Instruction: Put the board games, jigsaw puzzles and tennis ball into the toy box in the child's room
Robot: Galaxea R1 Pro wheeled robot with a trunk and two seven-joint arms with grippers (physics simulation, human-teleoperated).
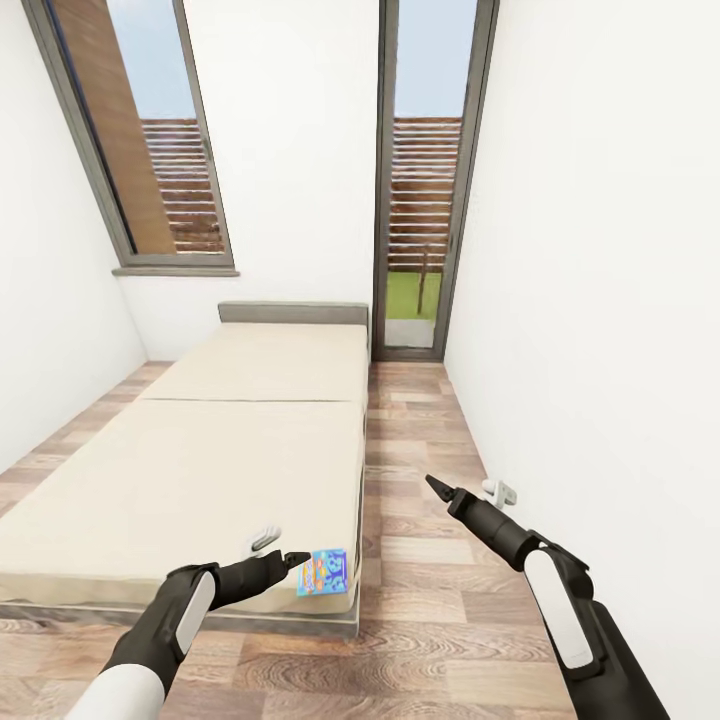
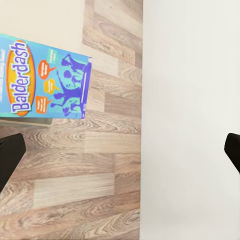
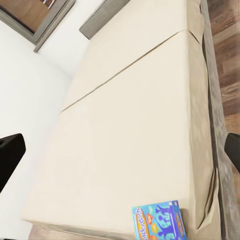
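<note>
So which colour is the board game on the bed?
Mostly blue board game, with an orange logo oval; clearest in the left wrist view.

The bed [image 1: 200, 440] was a low cream mattress in two panels with a seam across it, sitting on a grey base with a grey headboard at the far end. It stood on wood-plank floor [image 1: 420, 560]. The only thing lying on it was the small blue board game [image 1: 324, 572], flat at the near corner, right by the edge, maybe overhanging slightly.
</note>
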